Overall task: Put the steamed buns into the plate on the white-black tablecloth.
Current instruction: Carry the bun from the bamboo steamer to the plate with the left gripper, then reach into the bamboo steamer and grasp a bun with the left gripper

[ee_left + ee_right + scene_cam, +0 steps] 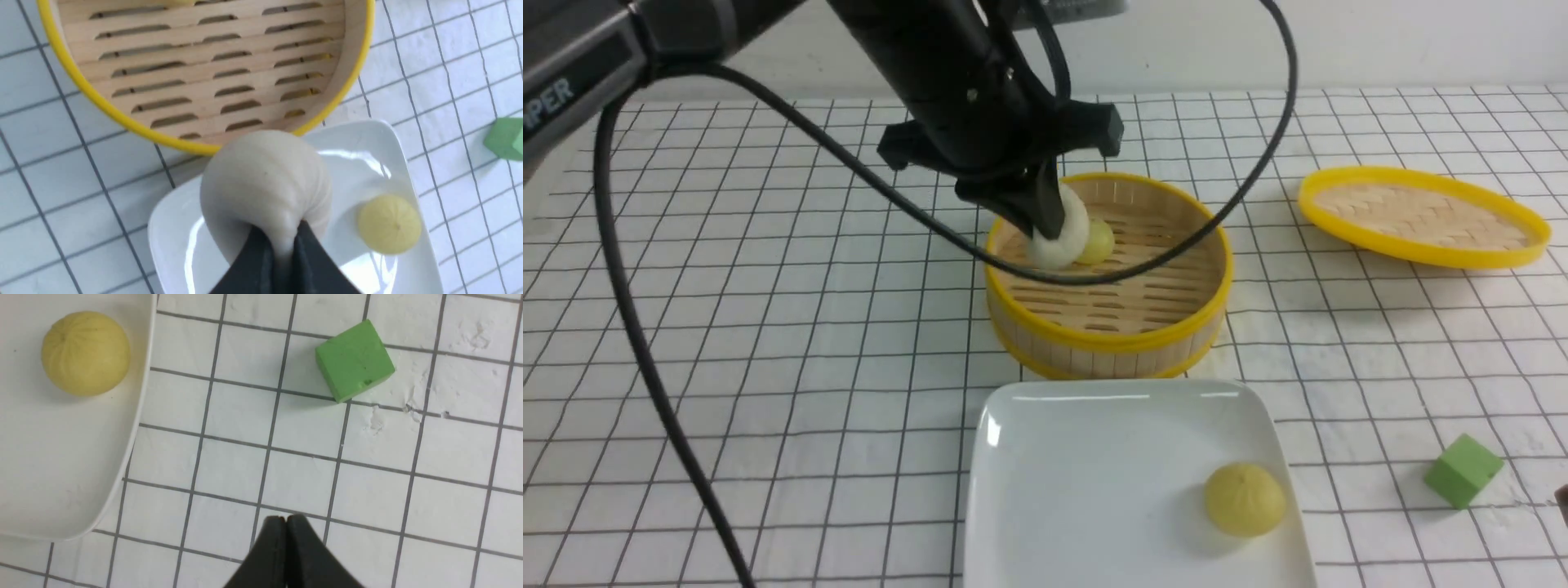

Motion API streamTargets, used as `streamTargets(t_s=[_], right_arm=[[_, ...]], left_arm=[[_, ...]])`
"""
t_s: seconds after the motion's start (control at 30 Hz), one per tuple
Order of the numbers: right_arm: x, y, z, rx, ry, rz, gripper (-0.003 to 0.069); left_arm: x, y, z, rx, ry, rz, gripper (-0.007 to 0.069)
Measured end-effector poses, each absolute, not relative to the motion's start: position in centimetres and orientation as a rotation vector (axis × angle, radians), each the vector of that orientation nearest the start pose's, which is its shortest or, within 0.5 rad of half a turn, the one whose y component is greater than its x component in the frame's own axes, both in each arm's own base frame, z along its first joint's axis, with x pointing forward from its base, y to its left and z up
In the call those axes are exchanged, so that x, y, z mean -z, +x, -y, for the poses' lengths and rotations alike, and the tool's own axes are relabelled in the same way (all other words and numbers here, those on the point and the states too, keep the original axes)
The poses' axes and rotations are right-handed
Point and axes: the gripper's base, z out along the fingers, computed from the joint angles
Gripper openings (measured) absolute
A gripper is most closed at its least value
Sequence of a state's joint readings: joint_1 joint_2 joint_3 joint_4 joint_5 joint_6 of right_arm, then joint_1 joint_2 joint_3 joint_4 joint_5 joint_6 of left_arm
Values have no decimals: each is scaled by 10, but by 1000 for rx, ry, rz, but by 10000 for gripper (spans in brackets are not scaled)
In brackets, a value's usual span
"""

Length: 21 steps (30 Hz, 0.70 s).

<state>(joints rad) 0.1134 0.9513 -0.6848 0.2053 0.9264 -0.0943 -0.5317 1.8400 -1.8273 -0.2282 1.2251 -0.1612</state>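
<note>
My left gripper (1045, 224) is shut on the off-white bun (1062, 233), pinching its edge and holding it above the steamer basket (1111, 335); in the left wrist view the bun (265, 183) hangs from the gripper (282, 241). A pale yellow bun (1097, 241) lies in the basket behind it. Another pale yellow bun (1245, 499) sits at the right side of the white square plate (1078, 490) on the grid tablecloth (768, 343); it also shows in the right wrist view (85, 353). My right gripper (285, 519) is shut and empty over the cloth beside the plate (61, 490).
The yellow-rimmed woven lid (1421, 216) lies at the back right. A green cube (1463, 469) sits right of the plate, near my right gripper; it shows in the right wrist view (354, 360). A black cable (645, 351) from the left arm loops over the table's left side.
</note>
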Motion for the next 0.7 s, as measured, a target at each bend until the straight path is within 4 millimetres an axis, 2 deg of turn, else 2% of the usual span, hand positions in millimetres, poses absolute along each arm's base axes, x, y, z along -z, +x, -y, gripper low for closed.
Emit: streamTargets(t_s=[0.1, 0.2, 0.23, 0.27, 0.33, 0.43, 0.47, 0.5, 0.53, 0.57, 0.6, 0.63, 0.7], right_arm=[[-272, 156, -33, -267, -163, -2663, 12], [-272, 156, -33, -267, -163, -2662, 12], [-272, 157, -33, -268, -162, -2661, 12], [-272, 157, -33, -268, -162, -2661, 12], [-272, 157, -33, -268, -162, -2661, 12], [-273, 157, -33, -271, -161, -2661, 15], [-273, 157, -33, -270, -161, -2660, 15], [-273, 157, -33, -270, -161, -2660, 17], [-273, 157, -33, -270, -161, -2660, 17], [-273, 157, -33, -272, -160, -2660, 18], [-273, 157, -33, -272, -160, -2660, 18], [-273, 157, -33, -272, -160, -2660, 20], [-273, 157, -33, -272, -160, -2660, 23]], left_arm=[[-299, 311, 238, 439, 560, -2881, 39], [-260, 298, 252, 379, 599, -2945, 61], [-238, 291, 261, 333, 610, -2977, 100], [-234, 291, 261, 323, 604, -2981, 106], [-218, 290, 265, 265, 570, -3010, 206], [-214, 293, 265, 229, 547, -3004, 351], [-215, 294, 265, 228, 543, -3003, 360], [-221, 297, 265, 218, 522, -2995, 437], [-222, 297, 266, 220, 518, -2994, 437], [-233, 303, 267, 209, 497, -2955, 490], [-235, 304, 268, 207, 495, -2949, 493], [-250, 311, 270, 200, 468, -2889, 501], [-272, 323, 272, 195, 416, -2801, 449]])
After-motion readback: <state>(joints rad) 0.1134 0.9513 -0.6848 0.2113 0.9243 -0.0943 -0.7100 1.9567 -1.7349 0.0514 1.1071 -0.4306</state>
